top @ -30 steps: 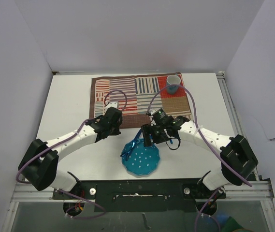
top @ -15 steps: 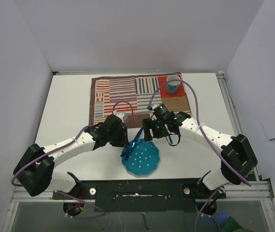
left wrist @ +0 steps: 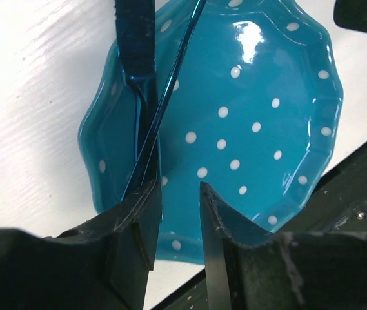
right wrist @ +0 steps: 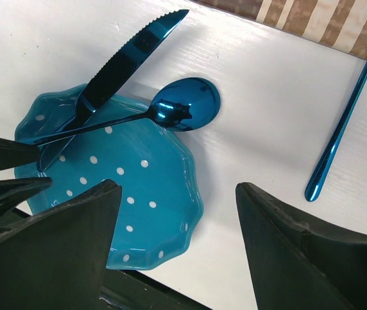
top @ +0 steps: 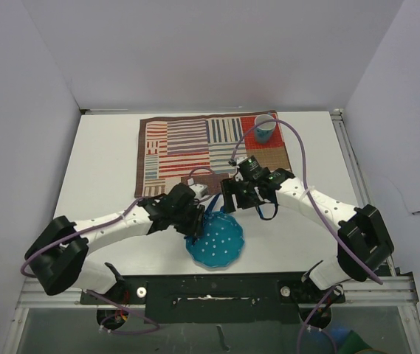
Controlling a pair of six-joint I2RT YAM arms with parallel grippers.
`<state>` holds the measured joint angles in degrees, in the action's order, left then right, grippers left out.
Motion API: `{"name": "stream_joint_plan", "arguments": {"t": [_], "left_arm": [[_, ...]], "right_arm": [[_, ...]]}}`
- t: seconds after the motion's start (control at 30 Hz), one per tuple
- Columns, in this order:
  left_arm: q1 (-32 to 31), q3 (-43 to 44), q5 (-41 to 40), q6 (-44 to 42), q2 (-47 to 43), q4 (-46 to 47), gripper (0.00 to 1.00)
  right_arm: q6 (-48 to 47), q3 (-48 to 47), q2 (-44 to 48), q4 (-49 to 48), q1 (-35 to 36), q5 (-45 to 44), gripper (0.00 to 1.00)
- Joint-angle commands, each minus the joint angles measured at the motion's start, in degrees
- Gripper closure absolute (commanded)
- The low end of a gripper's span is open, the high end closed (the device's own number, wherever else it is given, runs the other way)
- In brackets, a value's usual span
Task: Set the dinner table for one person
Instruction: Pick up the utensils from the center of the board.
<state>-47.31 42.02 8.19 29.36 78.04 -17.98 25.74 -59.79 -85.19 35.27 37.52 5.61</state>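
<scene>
- Left gripper point(left wrist: 180, 194) had swung from the striped patchwork mat point(top: 187, 144) to the teal white-dotted scalloped plate point(left wrist: 247, 129) on the white dinner table point(top: 99, 162), jaws half apart, empty.
- Right gripper point(right wrist: 177, 186) hung wide open, empty.
- Closing might knock the glossy blue knife point(left wrist: 135, 39) and spoon point(right wrist: 186, 103) off the rim.

You have open table point(top: 99, 162) at left and right; plate point(top: 221, 243), knife point(right wrist: 125, 55) and spoon point(right wrist: 186, 103) crowd near centre.

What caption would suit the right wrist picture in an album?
Open fingers hover above a blue dotted plate, knife and spoon across its rim, on the white table.
</scene>
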Motion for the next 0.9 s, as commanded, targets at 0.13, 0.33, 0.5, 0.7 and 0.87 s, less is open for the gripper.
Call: {"name": "stream_joint_plan", "arguments": {"t": [0.13, 0.33, 0.5, 0.7, 0.87], "left_arm": [[-3.1, 9.1, -8.4, -5.1, 9.3, -1.4, 0.68], [-3.9, 10.9, -11.3, -5.3, 10.4, -1.3, 0.66], [-5.5, 13.1, -12.0, -4.3, 9.8, -4.3, 0.66], [-8.3, 17.1, -14.1, -3.3, 9.0, -8.7, 0.67], [-9.0, 19.1, -19.2, -4.9, 9.8, -9.8, 0.66]], "right_arm": [[-1.1, -0.6, 1.1, -1.7, -0.5, 1.7, 0.27], [-1.6, 1.0, 1.8, -2.5, -1.3, 2.6, 0.26], [-1.9, 2.1, 2.5, -3.2, -2.5, 3.2, 0.26], [-2.2, 2.8, 2.2, -3.9, -3.1, 3.8, 0.26], [-2.0, 3.3, 2.1, -4.3, -3.1, 4.2, 0.26]]}}
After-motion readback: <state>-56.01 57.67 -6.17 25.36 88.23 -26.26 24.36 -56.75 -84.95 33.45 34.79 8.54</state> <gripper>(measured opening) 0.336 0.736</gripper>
